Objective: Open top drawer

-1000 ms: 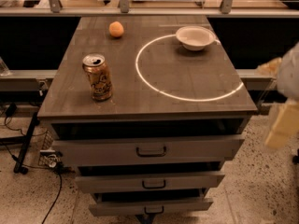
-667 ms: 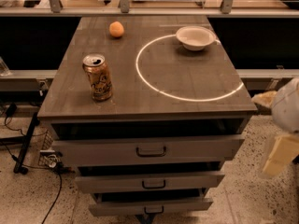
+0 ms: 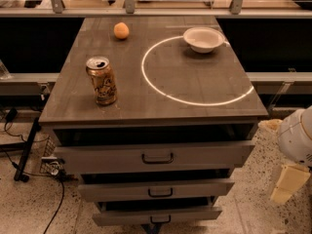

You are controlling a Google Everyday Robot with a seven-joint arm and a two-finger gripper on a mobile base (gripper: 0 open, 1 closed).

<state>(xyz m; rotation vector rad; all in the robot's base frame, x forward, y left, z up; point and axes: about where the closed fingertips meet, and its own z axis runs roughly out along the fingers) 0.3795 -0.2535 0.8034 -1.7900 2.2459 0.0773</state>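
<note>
One top drawer [image 3: 156, 156] directly beneath the tabletop [image 3: 73, 99], front slightly ajar, my end effector [image 3: 287, 182] low to that drawer's right, apart from it, open

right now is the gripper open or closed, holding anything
Gripper: low at the right edge, apart from the top drawer; open, holding nothing.

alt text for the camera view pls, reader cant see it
A grey cabinet with three drawers, the top drawer widest with a dark bail handle, seen from above. On its top stand a drinks can, an orange and a white bowl. The robot's pincer hangs low at the right edge, apart from the drawers.
</note>
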